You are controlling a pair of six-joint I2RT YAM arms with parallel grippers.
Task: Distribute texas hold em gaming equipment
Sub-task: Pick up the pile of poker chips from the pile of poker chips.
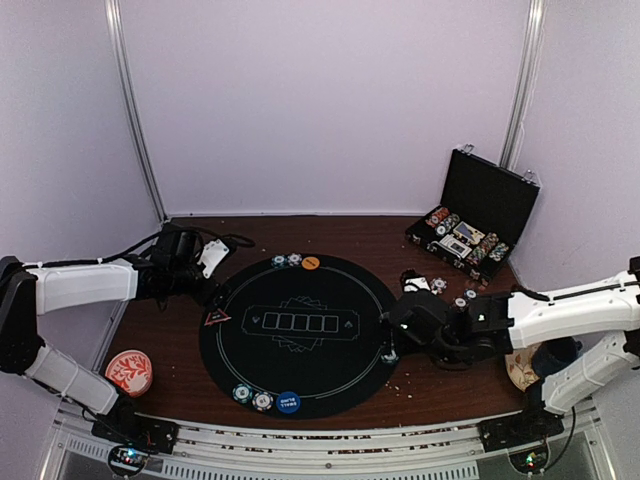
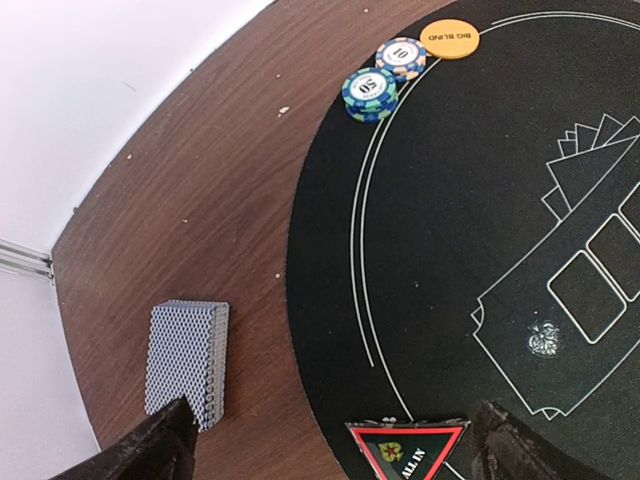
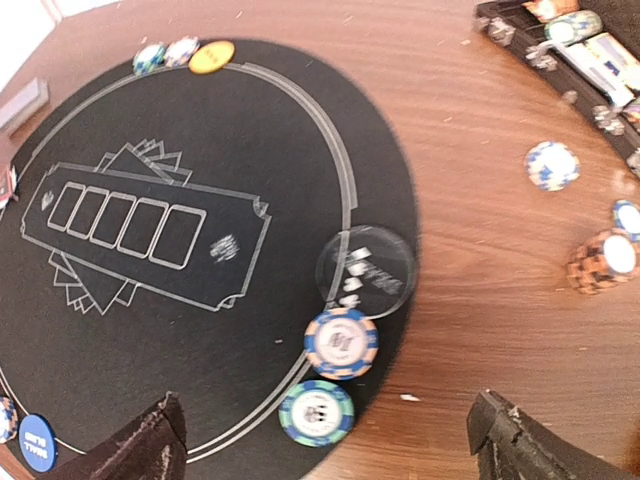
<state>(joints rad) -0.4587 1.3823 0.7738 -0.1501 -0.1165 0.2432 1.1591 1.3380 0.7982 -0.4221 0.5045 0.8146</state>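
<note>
Distribution in progress at the round black mat (image 1: 320,375) on the brown surface (image 1: 440,385). The right gripper (image 3: 330,402), fingers set wide apart and holding nothing, hangs over the mat's right rim. There an orange-striped chip (image 3: 341,342) and a green-striped chip (image 3: 317,412) lie flat beside a clear disc (image 3: 366,270) whose print is too blurred to read. The left gripper (image 2: 335,415), likewise spread and empty, hovers at the left rim above the red triangle marker (image 2: 408,452), lettered "ALL IN". The grey-blue-backed deck of cards (image 2: 185,362) lies on the wood just beside the mat. At the far rim sit a chip marked "50" (image 2: 370,92), a chip marked "10" (image 2: 401,55) and an orange disc (image 2: 449,39) reading "BIG BLIND". At the near rim are two chips (image 1: 263,401) and a blue disc (image 1: 288,402) reading "SMALL BLIND". Loose chips (image 3: 552,165) lie on the wood between the mat and the open case (image 1: 480,215), which holds more. Judged step: stocking the right-hand seat with chips; no cards are dealt yet. The next move likely calls for the right gripper to rise straight, clear of the placed pair, then reach for a loose chip and close squarely on its edge.
</note>
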